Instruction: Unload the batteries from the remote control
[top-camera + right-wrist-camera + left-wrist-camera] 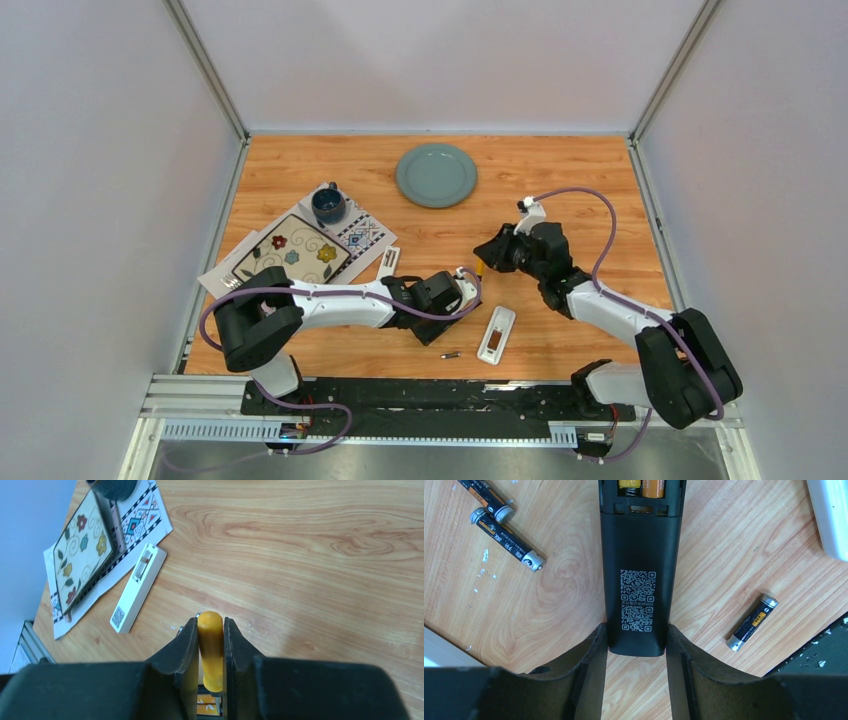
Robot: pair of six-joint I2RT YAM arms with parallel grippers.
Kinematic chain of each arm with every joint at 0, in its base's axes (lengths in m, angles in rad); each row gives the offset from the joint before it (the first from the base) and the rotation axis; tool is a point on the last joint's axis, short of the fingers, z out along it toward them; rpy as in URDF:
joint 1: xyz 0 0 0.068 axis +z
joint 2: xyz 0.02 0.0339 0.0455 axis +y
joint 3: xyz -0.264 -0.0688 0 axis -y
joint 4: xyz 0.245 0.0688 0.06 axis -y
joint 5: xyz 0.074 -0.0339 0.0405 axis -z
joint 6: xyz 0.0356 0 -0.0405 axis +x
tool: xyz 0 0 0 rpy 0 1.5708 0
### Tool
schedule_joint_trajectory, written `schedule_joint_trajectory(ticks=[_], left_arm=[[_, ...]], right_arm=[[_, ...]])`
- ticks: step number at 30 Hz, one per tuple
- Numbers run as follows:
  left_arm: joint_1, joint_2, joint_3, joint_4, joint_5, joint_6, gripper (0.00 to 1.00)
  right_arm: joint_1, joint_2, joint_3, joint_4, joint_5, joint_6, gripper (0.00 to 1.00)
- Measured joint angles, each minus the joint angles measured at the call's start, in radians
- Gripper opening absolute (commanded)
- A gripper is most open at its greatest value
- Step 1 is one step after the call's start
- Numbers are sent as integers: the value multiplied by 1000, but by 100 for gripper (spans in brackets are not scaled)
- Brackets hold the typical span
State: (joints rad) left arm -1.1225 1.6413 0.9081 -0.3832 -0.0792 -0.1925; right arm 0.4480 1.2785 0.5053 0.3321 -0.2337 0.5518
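Left gripper [636, 652]: closed on the near end of the black remote control [639, 580], one finger [591, 665] pressed to each side. The remote lies back-up on the table [549, 610], its QR label facing my wrist camera. The compartment at its far end is uncovered. Two batteries sit inside, with a coil spring [628, 485] showing at the end of one.

Loose batteries on the wood:
- First loose battery [506, 540] lies left of the remote.
- Second loose battery [486, 497] lies just beyond the first, partly cut off by the frame edge.
- Third loose battery [751, 622] lies right of the remote, apart from it.

Right gripper [210, 626]: clamped on the yellow handle of the screwdriver [211, 655], held above the table. From overhead it sits close to my left gripper.

Also present:
- A white remote [497, 333] lies just right of the black one.
- A smaller white remote [137, 587] lies beside the floral tile [82, 545].
- A grey-green plate [436, 175] is at the far side.
- A dark cup [328, 204] stands on the patterned mat.
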Motion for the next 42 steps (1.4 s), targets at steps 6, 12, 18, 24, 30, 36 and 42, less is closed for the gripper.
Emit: schedule_joint_trajectory(ticks=[6, 12, 18, 24, 30, 36, 42], left_arm=[[0, 0, 0, -3, 7, 10, 0], [4, 4, 0, 33, 11, 9, 0], [6, 8, 0, 55, 16, 8, 0], [6, 8, 0, 61, 18, 8, 0], [6, 8, 0, 61, 18, 8, 0], [6, 8, 0, 61, 18, 8, 0], [6, 8, 0, 61, 18, 8, 0]], right_arm=[[-2, -8, 0, 19, -92, -69, 0], [24, -8, 1, 22, -262, -15, 0], [26, -9, 1, 10, -277, 13, 0], [18, -25, 1, -25, -225, 35, 0], [8, -36, 21, -108, -103, 47, 0], [0, -35, 77, -182, 63, 55, 0], [-2, 1, 110, -215, 170, 51, 0]])
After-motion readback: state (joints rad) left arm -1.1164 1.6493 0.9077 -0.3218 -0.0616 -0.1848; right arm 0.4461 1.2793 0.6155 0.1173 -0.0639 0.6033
